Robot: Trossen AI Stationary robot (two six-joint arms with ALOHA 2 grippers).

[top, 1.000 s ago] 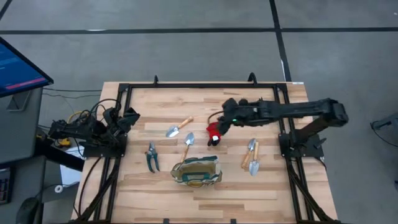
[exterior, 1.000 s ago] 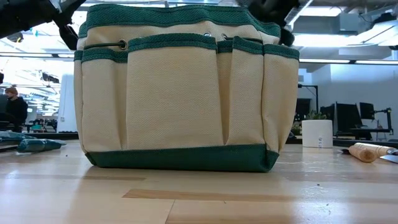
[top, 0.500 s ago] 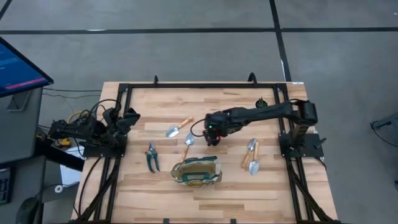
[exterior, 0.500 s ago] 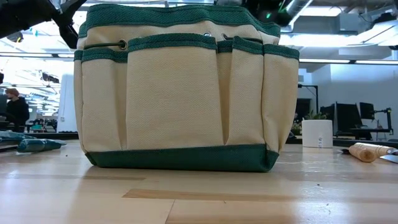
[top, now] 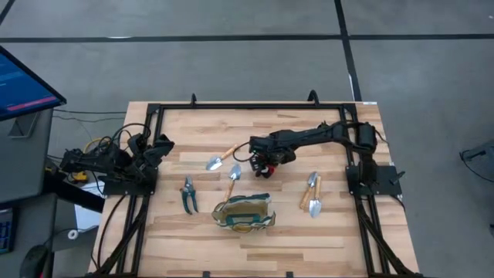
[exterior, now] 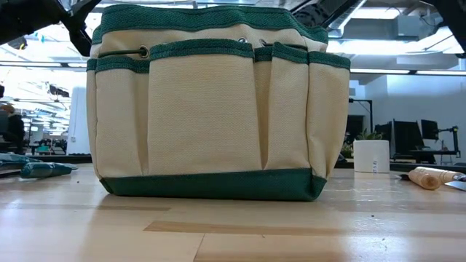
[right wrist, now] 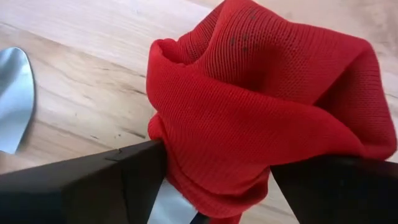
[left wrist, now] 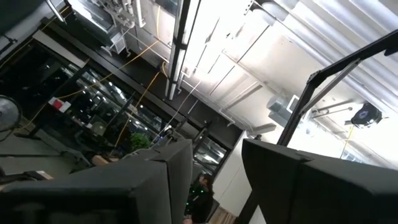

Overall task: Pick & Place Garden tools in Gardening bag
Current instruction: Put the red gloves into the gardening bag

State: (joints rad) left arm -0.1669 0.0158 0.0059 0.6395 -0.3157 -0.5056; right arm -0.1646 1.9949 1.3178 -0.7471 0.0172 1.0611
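I have the right gripper (top: 266, 162) down at the middle of the worktop (top: 340, 239), and in its wrist view a bunched red glove (right wrist: 261, 106) fills the gap between the jaws. The jaws stand wide on either side of the fabric; I judge they touch it, but I cannot tell whether they grip it or merely straddle it. The gardening bag (top: 245, 213) sits nearer the front edge, just left of the gripper and well apart from it.

My main worry is the cloth. It is soft and folded, so if I close on a loose fold alone, the rest may hang, drag over the wood and slip out on the lift. A trowel (top: 233, 174) lies close by, its silver blade showing at the edge of the wrist view, and a trailing fold could snag it or nudge it. A second trowel (top: 220, 159) lies farther left, the pruning shears (top: 187, 194) at the left, and two more trowels (top: 312, 192) at the right.

The bag mouth is narrow from above, so a dangling glove may catch on the rim and tip the bag.

The left gripper (left wrist: 205, 180) waits raised at the left edge, jaws parted and holding nothing.
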